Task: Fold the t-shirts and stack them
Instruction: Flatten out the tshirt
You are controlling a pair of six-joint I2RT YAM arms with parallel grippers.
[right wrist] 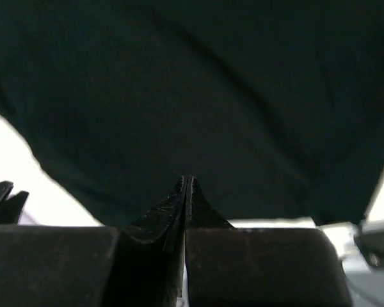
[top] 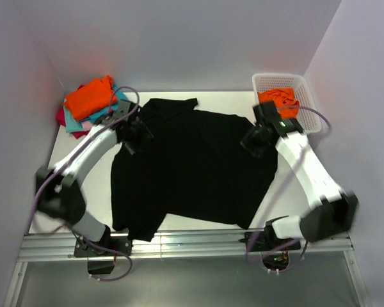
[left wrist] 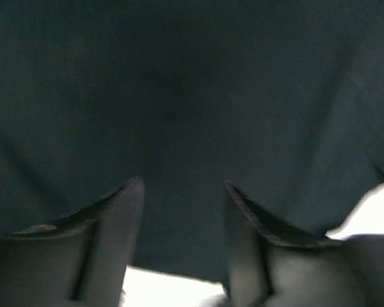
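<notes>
The left fingers [top: 136, 133] are released and hold nothing. In the left wrist view they [left wrist: 121, 214] stand well apart. The black t-shirt [left wrist: 192, 96] lies just ahead of their tips, and its edge crosses the gap between them. A strip of bare white surface [left wrist: 160, 281] shows behind that edge, nearer the wrist. From above, these fingers sit over the shirt's far corner on their own side.

The right fingers [top: 256, 139] are clenched tip to tip. The right wrist view shows no gap between them [right wrist: 185, 192]. Black cloth fills the view directly beyond the tips and comes right up to them. No fold of it is caught in the pinch. Pale surface shows to either side of these fingers.

Seen from above, the black t-shirt [top: 192, 166] lies spread open between the two sets of fingers and reaches back toward the arm bases.

Beyond the left fingers and outward from them sits a pile topped by a folded orange t-shirt [top: 89, 97], with teal and pink edges showing beneath it. Just beyond the right fingers stands a white basket [top: 307, 86] holding a crumpled orange t-shirt [top: 280, 99].
</notes>
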